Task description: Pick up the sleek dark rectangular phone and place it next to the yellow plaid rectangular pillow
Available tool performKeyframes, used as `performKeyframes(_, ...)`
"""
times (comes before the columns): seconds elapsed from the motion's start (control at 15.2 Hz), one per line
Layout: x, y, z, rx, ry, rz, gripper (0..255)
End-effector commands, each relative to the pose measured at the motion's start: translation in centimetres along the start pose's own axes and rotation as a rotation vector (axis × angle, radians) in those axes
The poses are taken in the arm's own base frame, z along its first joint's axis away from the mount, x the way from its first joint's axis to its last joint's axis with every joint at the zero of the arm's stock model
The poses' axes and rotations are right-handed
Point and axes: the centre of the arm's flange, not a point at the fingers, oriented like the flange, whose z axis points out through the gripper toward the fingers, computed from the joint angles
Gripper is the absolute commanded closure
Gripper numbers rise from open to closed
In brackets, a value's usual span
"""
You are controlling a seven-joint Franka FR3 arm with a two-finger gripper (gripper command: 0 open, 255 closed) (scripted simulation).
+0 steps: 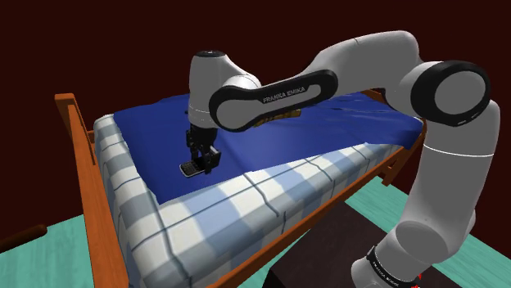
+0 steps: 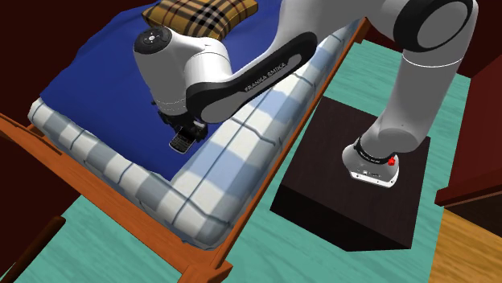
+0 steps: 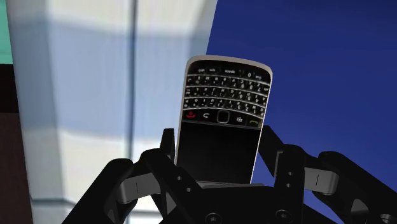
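Note:
A dark phone (image 3: 226, 102) with a silver rim, a keypad and a black screen sits between my gripper's (image 3: 218, 143) two black fingers, which press on its long sides. In the shoulder view the phone (image 1: 192, 169) is at the tips of the gripper (image 1: 200, 160), at or just above the blue blanket (image 1: 270, 143) near its front edge. In the second exterior view the gripper (image 2: 184, 135) with the phone (image 2: 178, 144) is far from the yellow plaid pillow (image 2: 201, 14), which lies near the middle of the bed. A sliver of the pillow (image 1: 280, 117) peeks out behind my arm.
The bed has a blue-and-white checked mattress (image 2: 241, 145) and an orange wooden frame (image 1: 86, 164) with a raised rail. My stand is a dark box (image 2: 346, 185) on a teal floor (image 2: 104, 249). Dark red walls surround the scene.

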Motion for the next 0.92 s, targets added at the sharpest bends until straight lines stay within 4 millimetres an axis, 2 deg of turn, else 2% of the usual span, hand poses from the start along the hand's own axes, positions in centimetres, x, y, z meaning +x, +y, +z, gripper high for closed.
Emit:
performKeyframes(0.0, 0.0, 0.0, -1.0, 0.000, 0.000, 0.000, 255)
performKeyframes(0.86, -0.2, -0.4, -7.9, 0.000, 0.000, 0.000, 255)
